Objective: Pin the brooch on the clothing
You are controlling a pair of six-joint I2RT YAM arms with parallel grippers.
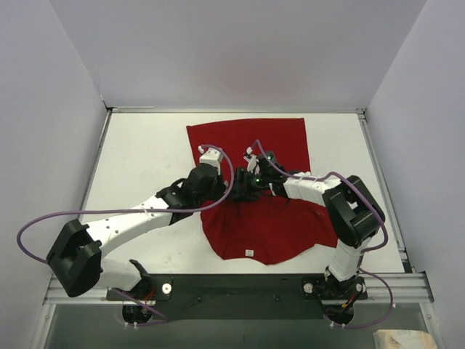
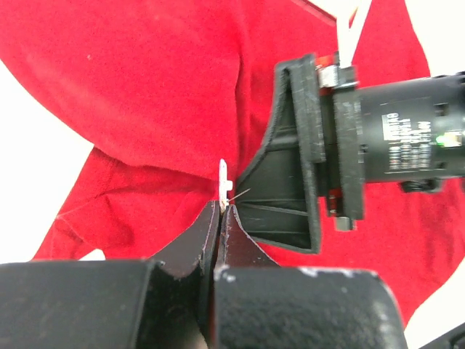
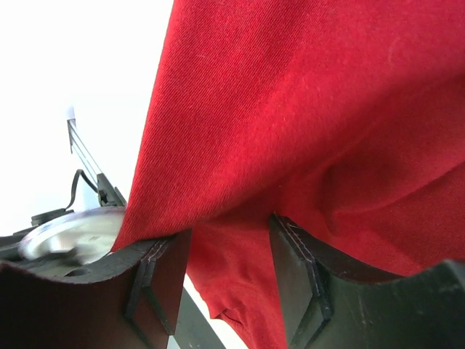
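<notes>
The red T-shirt (image 1: 251, 142) lies spread on the white table, its white collar label (image 1: 249, 253) at the near end. It fills the left wrist view (image 2: 145, 87) and the right wrist view (image 3: 305, 109). My left gripper (image 1: 237, 190) (image 2: 221, 211) is shut on the brooch (image 2: 224, 180), a small silver piece with a thin pin, held just above the fabric. My right gripper (image 1: 256, 185) (image 3: 225, 243) meets it over the middle of the shirt. Its fingers (image 3: 156, 280) stand apart, with a lifted fold of shirt draped over their tips. The right gripper also shows in the left wrist view (image 2: 287, 196), touching the brooch's pin side.
The white table (image 1: 145, 153) is boxed in by pale walls on three sides. A metal rail (image 1: 232, 291) with the arm bases runs along the near edge. Purple cables (image 1: 43, 225) loop off both arms.
</notes>
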